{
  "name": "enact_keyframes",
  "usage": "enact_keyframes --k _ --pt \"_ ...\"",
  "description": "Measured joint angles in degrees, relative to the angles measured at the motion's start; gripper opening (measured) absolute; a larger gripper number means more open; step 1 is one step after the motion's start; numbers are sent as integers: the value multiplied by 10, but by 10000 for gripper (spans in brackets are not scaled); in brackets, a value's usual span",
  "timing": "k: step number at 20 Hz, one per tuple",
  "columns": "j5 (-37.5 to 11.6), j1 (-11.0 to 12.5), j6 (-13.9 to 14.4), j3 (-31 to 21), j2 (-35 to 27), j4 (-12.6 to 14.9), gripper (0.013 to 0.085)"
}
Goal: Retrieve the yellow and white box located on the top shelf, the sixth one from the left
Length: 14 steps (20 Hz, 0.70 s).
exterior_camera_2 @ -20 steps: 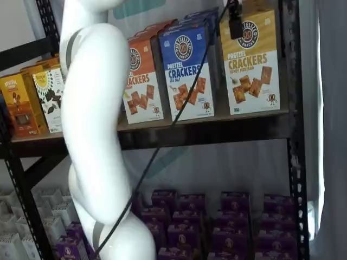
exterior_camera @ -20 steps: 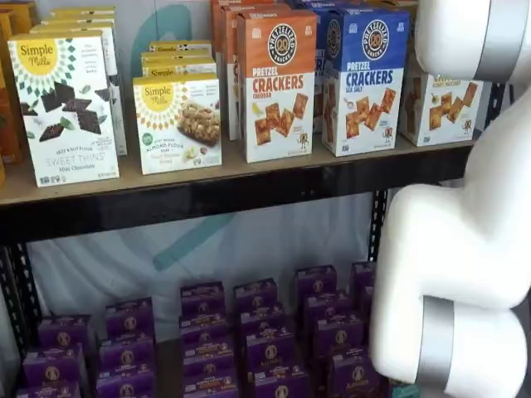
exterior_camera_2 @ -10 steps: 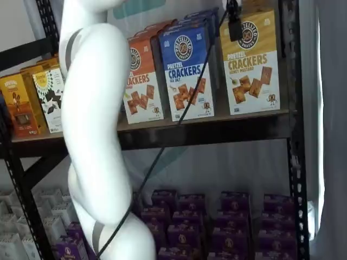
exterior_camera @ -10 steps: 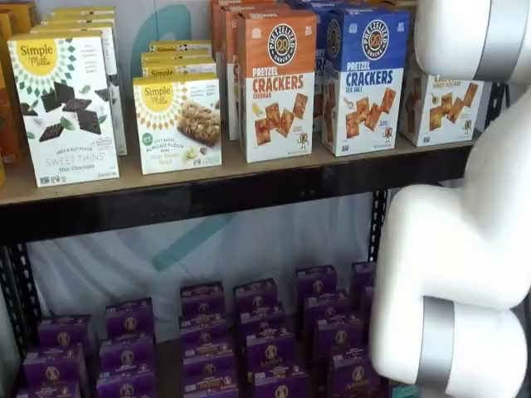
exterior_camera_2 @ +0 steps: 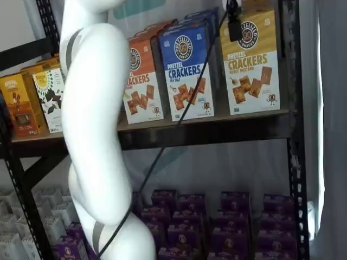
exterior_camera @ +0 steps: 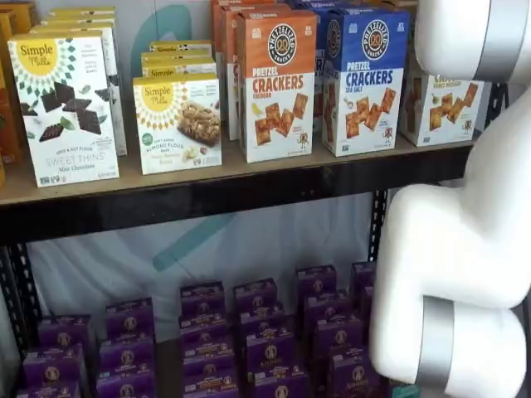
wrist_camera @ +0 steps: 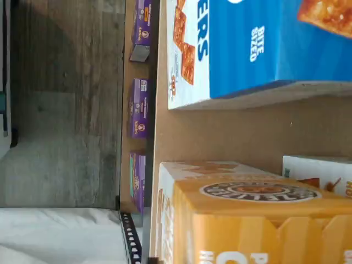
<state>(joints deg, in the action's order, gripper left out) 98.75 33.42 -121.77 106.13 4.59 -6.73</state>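
Note:
The yellow and white box stands upright at the right end of the top shelf, beside the blue box. In a shelf view only its white lower front shows, and my white arm hides its top. In the wrist view its yellow top is close below the camera. My gripper shows as black fingers hanging from the view's top edge with a cable, in front of the box's upper left corner. No gap between the fingers shows.
An orange box and white Simple Mills boxes stand further left on the shelf board. Purple boxes fill the lower level. A black upright stands right of the yellow box.
The black fingers have shifted very slightly in front of the yellow box's top. No box has moved.

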Motion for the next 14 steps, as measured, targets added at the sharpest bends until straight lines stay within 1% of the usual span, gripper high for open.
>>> enact_keyframes --k 1,3,13,14 --pt "0 0 0 0 0 0 770" --pt "0 0 0 0 0 -1 690" --pt "-6 0 1 -3 1 -4 690" --pt "-6 0 1 -3 1 -3 650"
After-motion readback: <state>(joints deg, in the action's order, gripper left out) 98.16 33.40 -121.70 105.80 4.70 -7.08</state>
